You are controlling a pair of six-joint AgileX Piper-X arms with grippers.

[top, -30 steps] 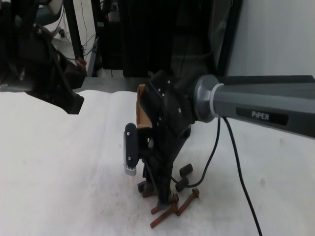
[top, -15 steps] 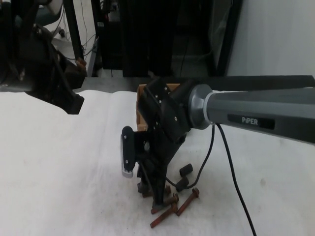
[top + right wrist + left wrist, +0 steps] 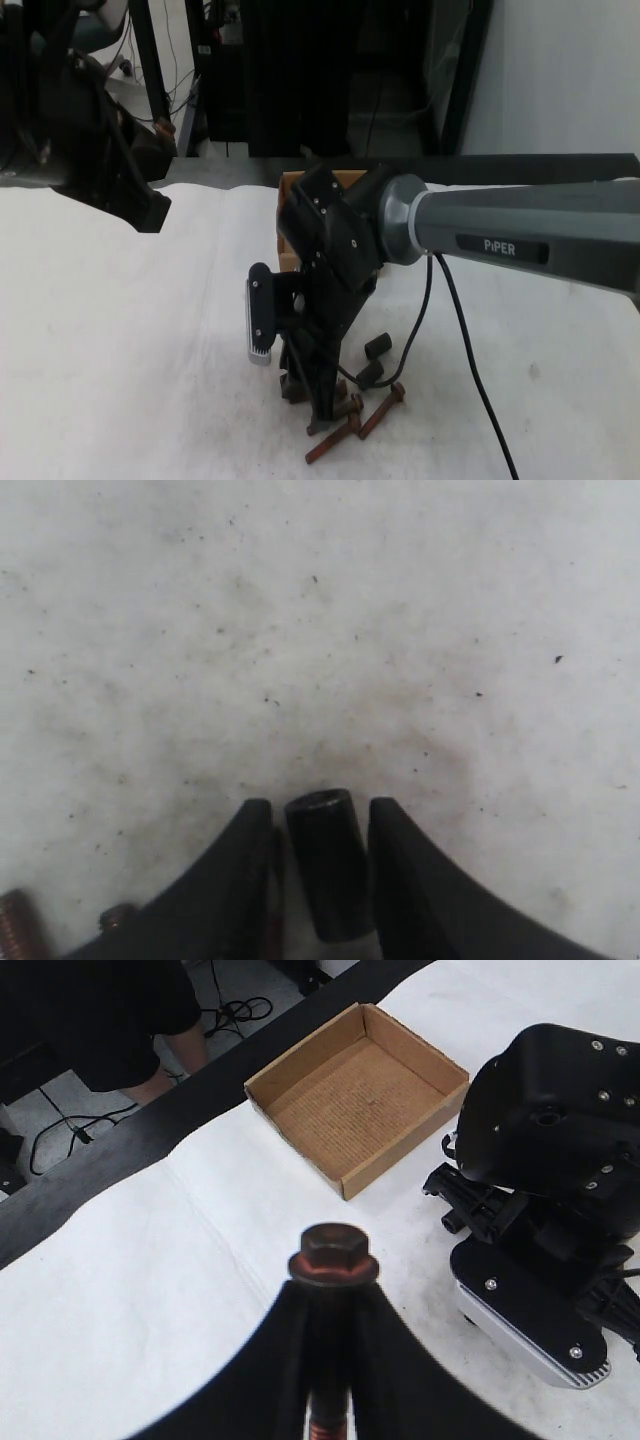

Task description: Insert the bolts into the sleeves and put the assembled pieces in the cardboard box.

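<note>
Sleeve [image 3: 328, 875] lies between right claw's [image 3: 320, 815] fingers; left claw [image 3: 329, 1305] grips bolt [image 3: 332, 1257].

The bolt [image 3: 332, 1260] is dull, rust-brown metal, the cardboard box [image 3: 357, 1090] matt corrugated paperboard, the sleeve [image 3: 328, 875] smooth matt black, the fingers [image 3: 225, 900] matt black plastic, and the table [image 3: 300, 630] has a white, matt, dirt-speckled cover.

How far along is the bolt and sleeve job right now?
Nothing is finished: the cardboard box is empty. In hand: the left end effector grips one bolt, and the right end effector is down on the bench with a black sleeve between its open jaws. Left to do: join that pair, box it, then handle the loose bolts and sleeves.
</note>
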